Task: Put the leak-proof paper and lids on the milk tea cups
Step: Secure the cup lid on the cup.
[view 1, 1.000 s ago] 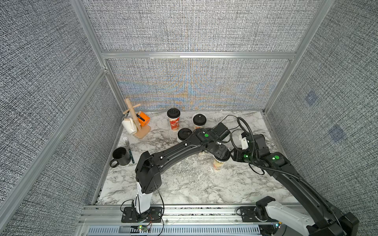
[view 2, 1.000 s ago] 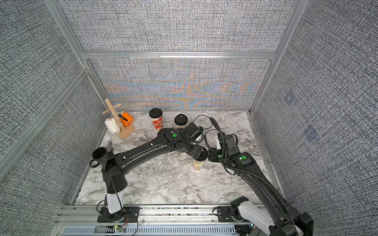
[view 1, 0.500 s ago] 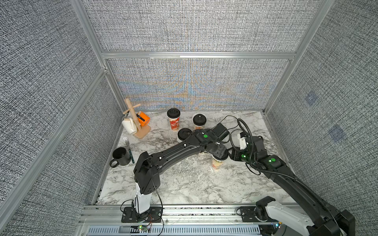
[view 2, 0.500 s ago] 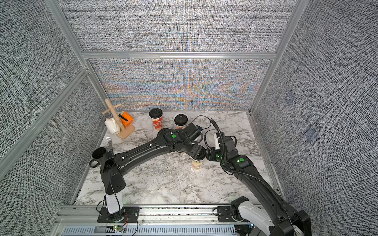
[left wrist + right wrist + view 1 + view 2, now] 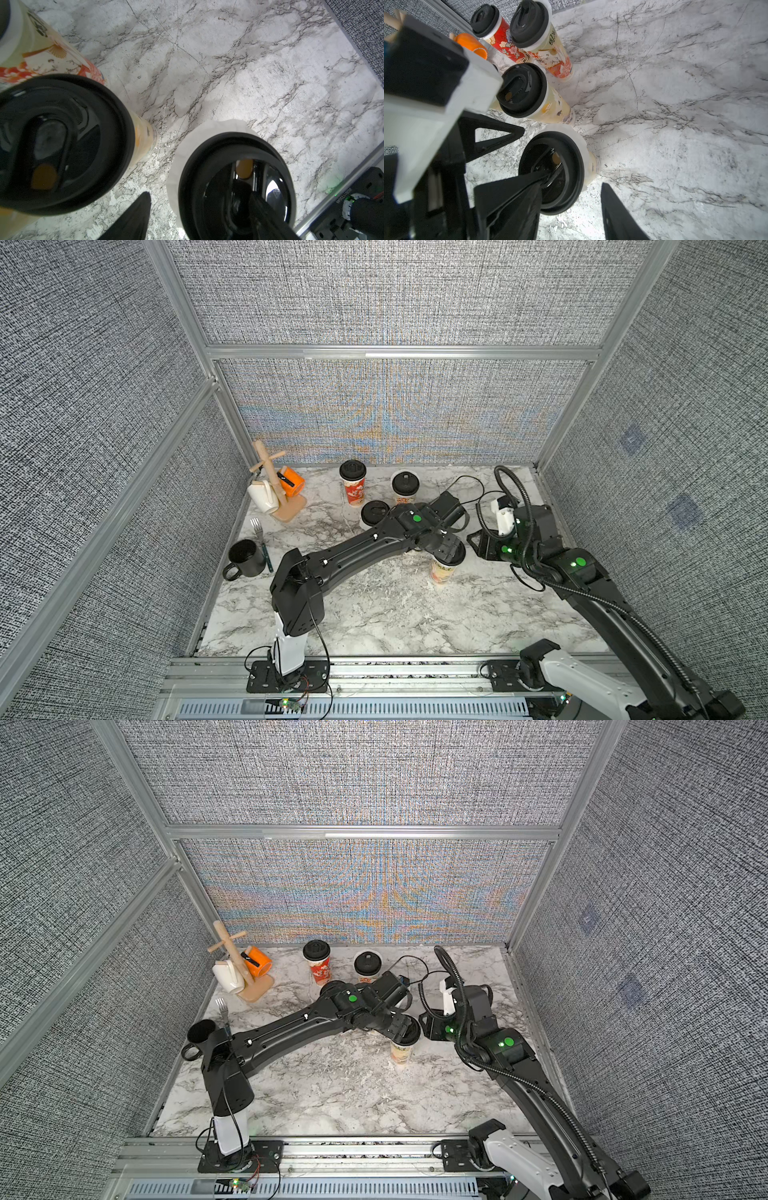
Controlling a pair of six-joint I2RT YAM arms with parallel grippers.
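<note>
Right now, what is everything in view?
milk tea cups: five seen, red or beige print; three rear middle, one under the left arm, one nearer the front.
lids: five, black, one on each cup.
leak-proof paper: one clear, whitish, jutting from under the front cup's lid.
mug tree: one, wooden, rear left.
white mug, orange mug: one each, hung on the tree.
black mug: one, left edge.
fork: one, silver head, beside the black mug.
left gripper: black, open, over the front cup's lid.
right gripper: black, open, same lid.

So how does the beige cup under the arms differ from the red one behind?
The beige cup has pale print, the red cup red. White paper flares wide under the beige cup's lid; the red cup shows only a narrow white band. Both stand upright with black lids.
</note>
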